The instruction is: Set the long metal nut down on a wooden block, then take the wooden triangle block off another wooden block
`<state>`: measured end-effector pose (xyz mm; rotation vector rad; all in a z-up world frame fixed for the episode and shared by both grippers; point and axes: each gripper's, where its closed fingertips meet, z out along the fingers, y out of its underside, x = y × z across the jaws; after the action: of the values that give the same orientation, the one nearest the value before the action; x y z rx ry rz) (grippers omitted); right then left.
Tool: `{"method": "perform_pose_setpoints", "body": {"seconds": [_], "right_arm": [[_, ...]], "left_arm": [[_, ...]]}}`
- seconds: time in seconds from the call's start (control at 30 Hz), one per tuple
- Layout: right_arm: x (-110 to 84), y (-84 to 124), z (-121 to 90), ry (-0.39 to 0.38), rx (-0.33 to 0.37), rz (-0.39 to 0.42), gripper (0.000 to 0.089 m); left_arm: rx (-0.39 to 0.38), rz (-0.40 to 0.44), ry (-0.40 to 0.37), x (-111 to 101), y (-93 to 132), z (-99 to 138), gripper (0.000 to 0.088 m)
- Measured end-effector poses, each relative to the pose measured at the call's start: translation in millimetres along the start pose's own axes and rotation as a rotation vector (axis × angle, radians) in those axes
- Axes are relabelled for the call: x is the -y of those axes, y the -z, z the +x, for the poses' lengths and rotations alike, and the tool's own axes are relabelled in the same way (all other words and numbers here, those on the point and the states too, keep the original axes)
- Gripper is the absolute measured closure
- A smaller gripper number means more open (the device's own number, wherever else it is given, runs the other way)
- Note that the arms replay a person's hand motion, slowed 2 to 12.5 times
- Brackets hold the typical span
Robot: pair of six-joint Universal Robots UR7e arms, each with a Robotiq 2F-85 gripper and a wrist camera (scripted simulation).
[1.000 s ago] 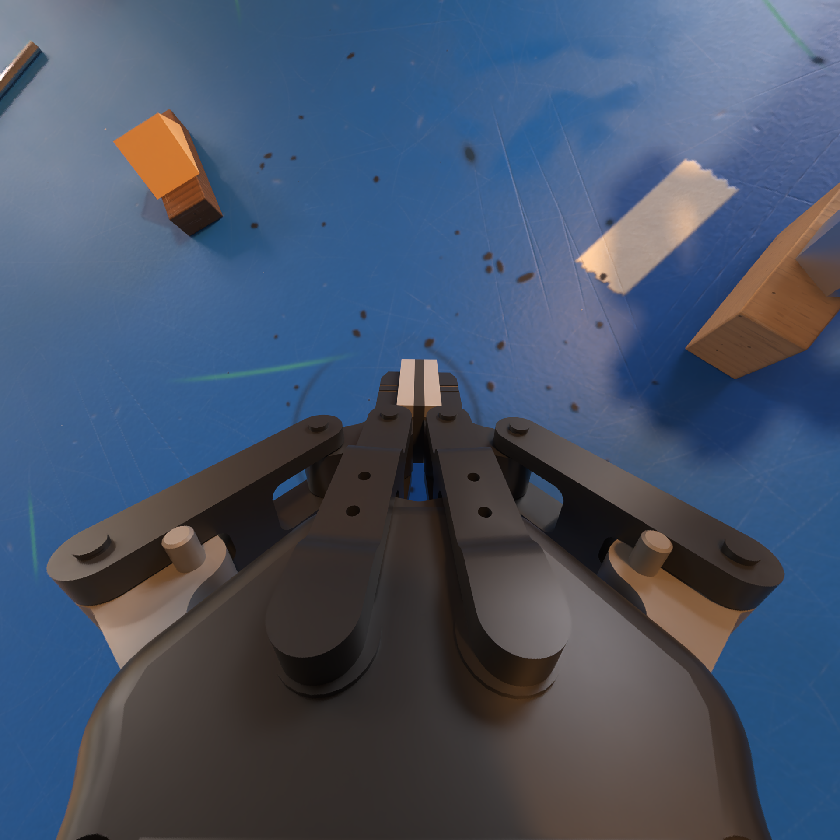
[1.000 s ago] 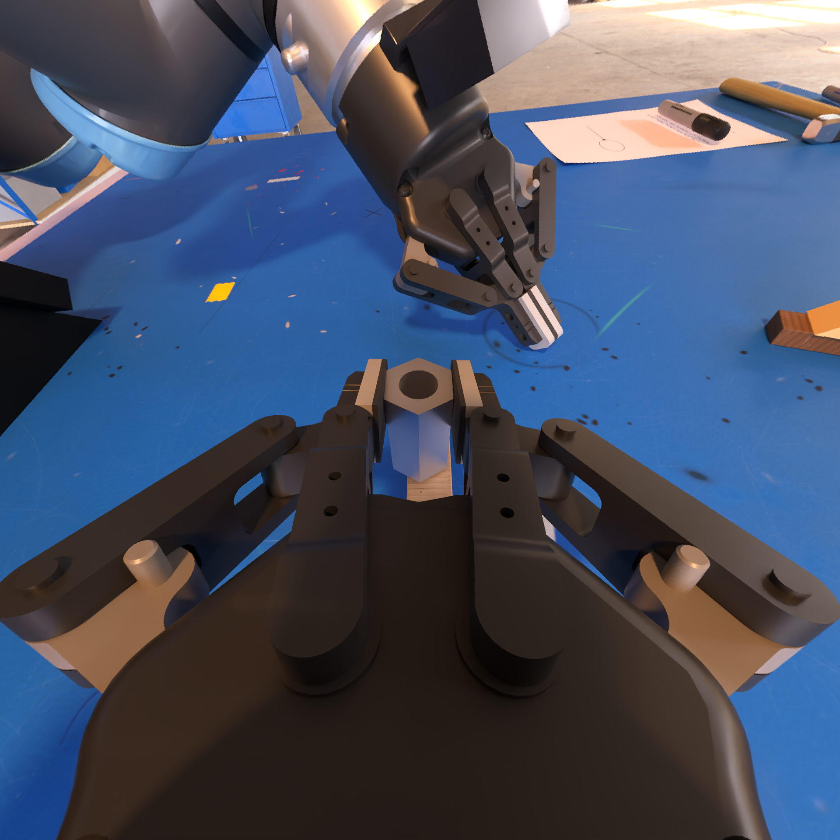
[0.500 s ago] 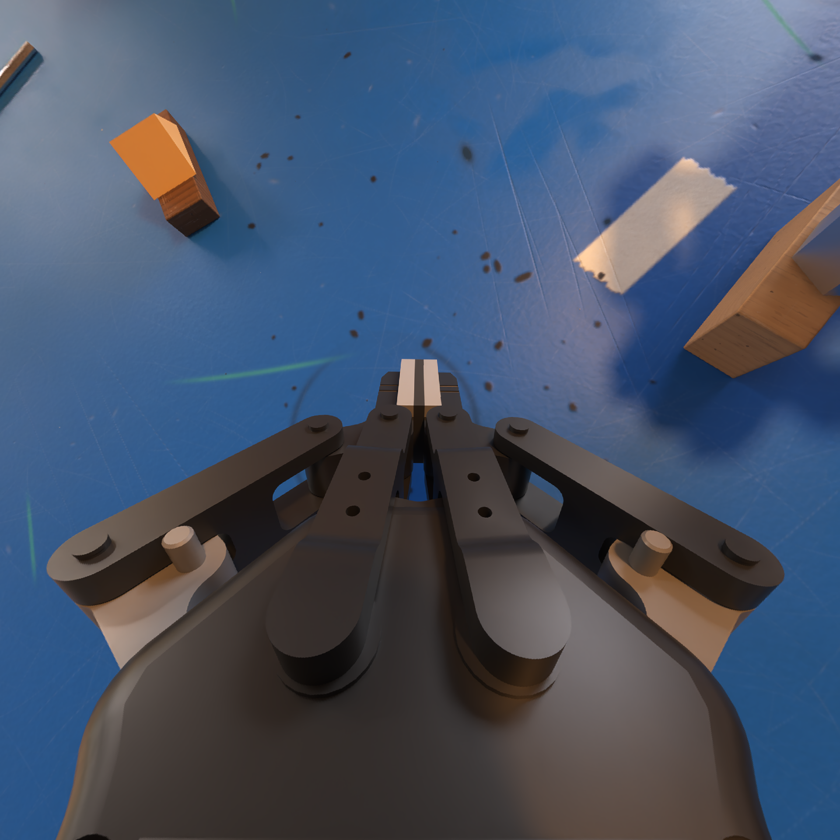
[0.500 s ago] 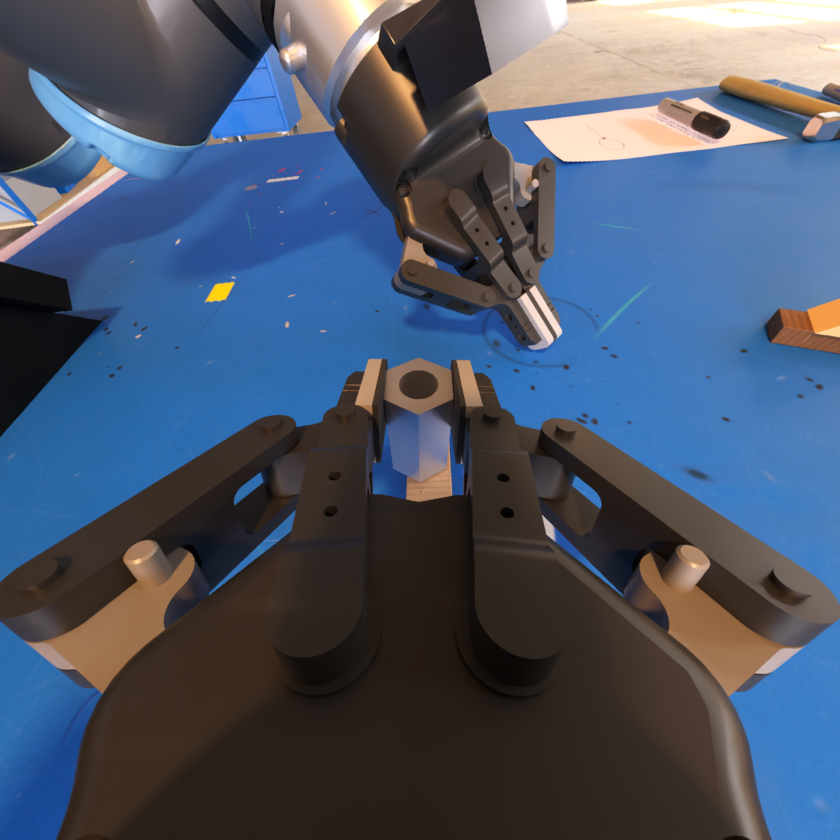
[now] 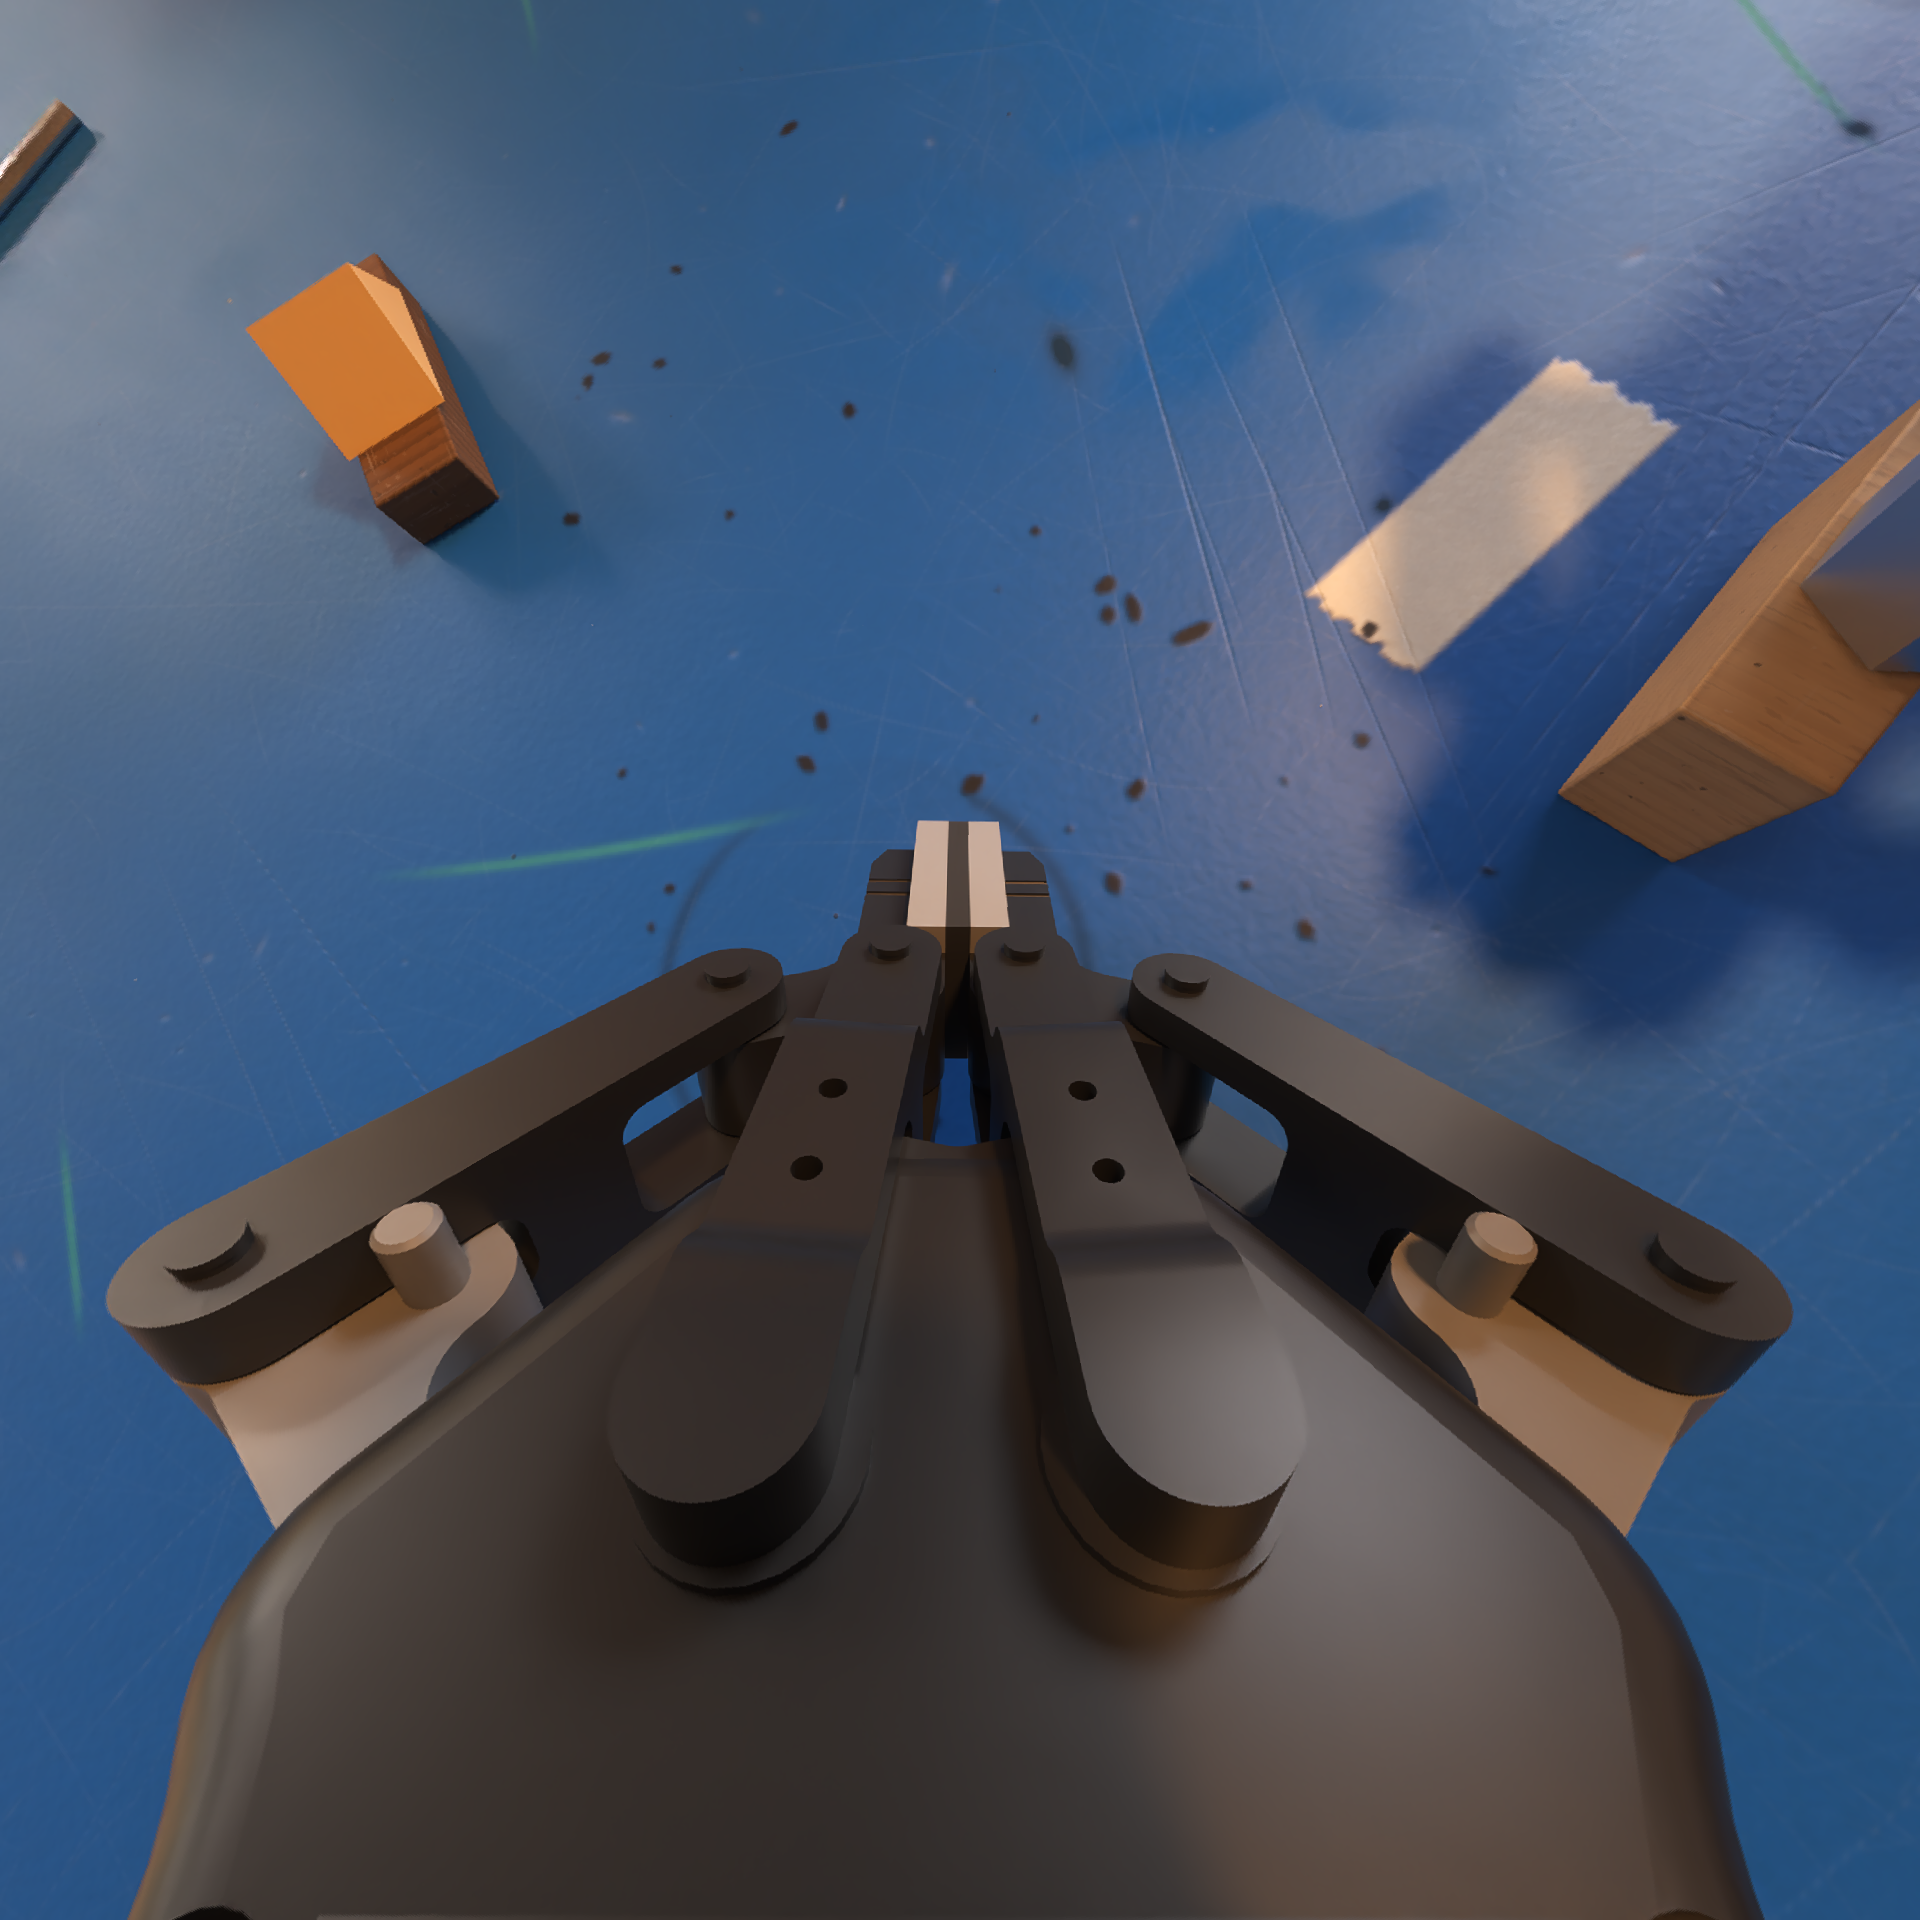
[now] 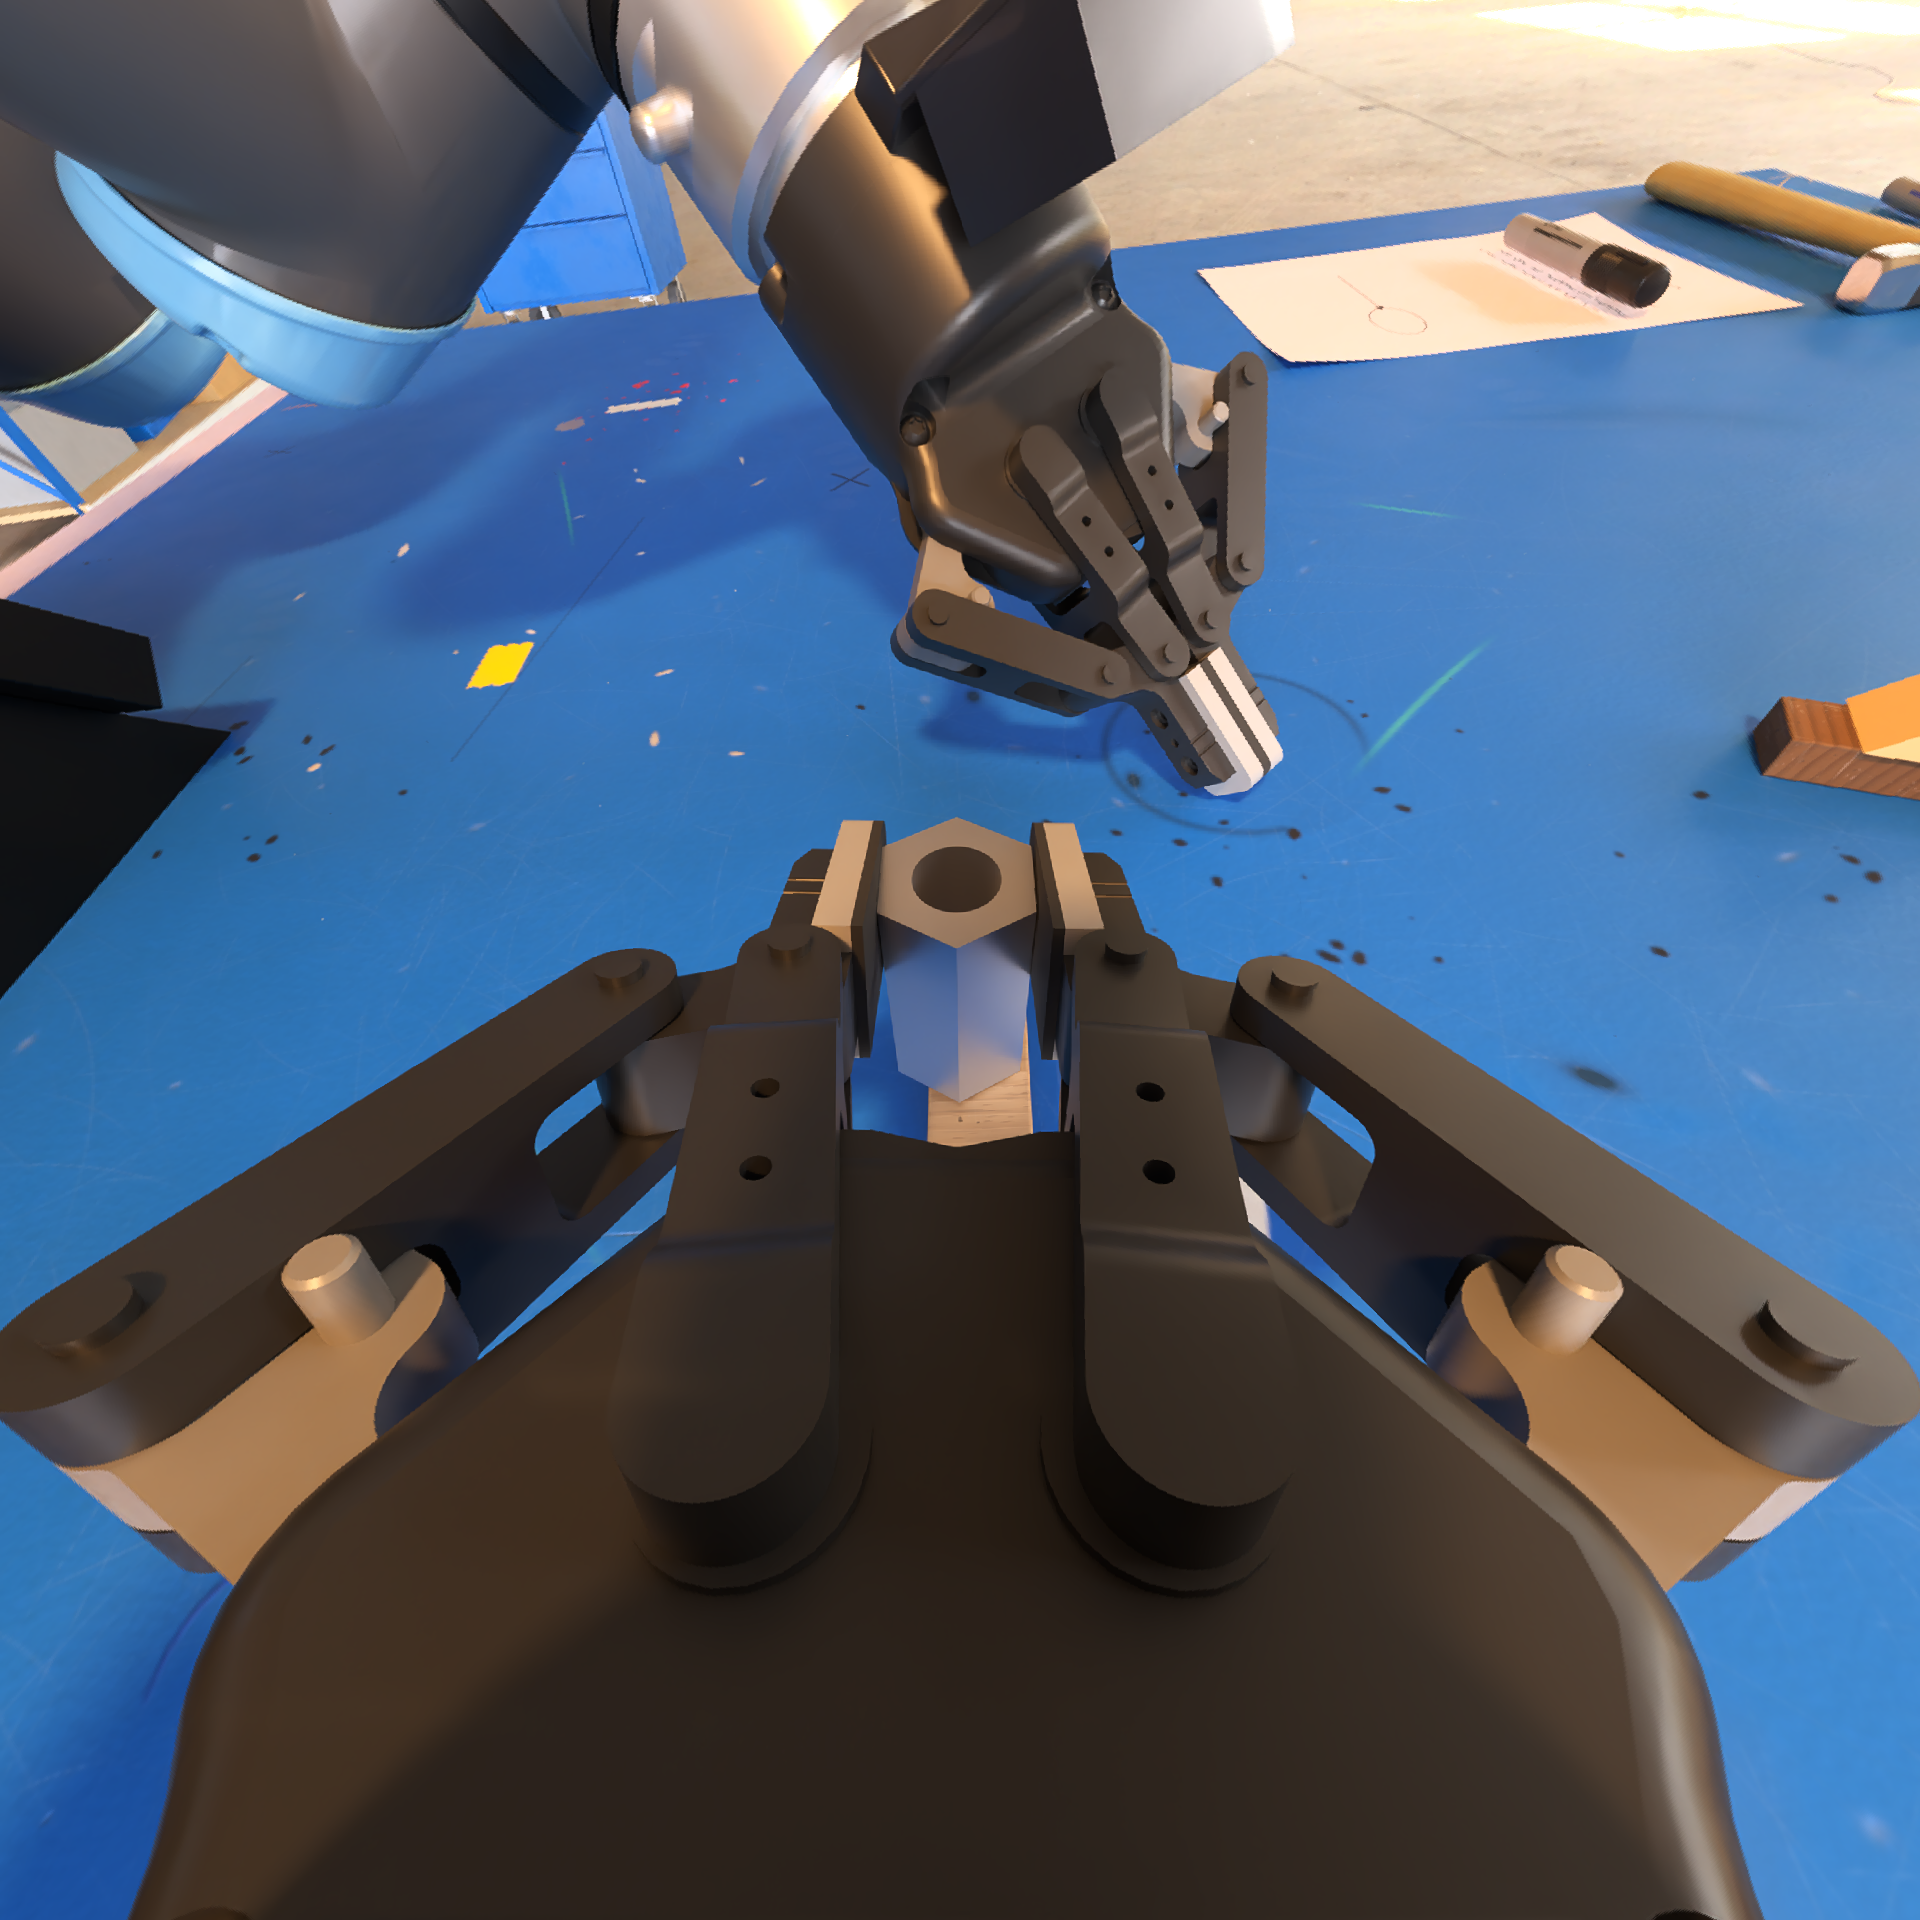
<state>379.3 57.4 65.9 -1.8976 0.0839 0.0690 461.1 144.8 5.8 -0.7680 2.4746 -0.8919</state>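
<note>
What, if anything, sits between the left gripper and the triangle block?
Nothing visible. From the left gripper, shut and empty, only bare blue table with dark specks lies before the orange wooden triangle block, which sits on a dark wooden block.

1. The left wrist view looks steeply down along its own gripper's fingers at the blue table (image 5: 727, 644), close to the surface.
2. The right wrist view sits low and faces across the table, taking in its far edge and the floor beyond.
3. Both views share the pale wooden block (image 5: 1745, 717) (image 6: 977, 1117) and the triangle-topped dark block (image 5: 426, 483) (image 6: 1813, 743).
</note>
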Motion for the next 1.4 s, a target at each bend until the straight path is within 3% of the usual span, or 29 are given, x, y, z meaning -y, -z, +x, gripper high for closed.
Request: {"method": "perform_pose_setpoints", "body": {"seconds": [1.4], "right_arm": [[0.1, -0.7, 0.4, 0.005, -0.005, -0.005, 0.0651]], "left_arm": [[-0.007, 0.002, 0.002, 0.2, 0.1, 1.3, 0.0882]]}}
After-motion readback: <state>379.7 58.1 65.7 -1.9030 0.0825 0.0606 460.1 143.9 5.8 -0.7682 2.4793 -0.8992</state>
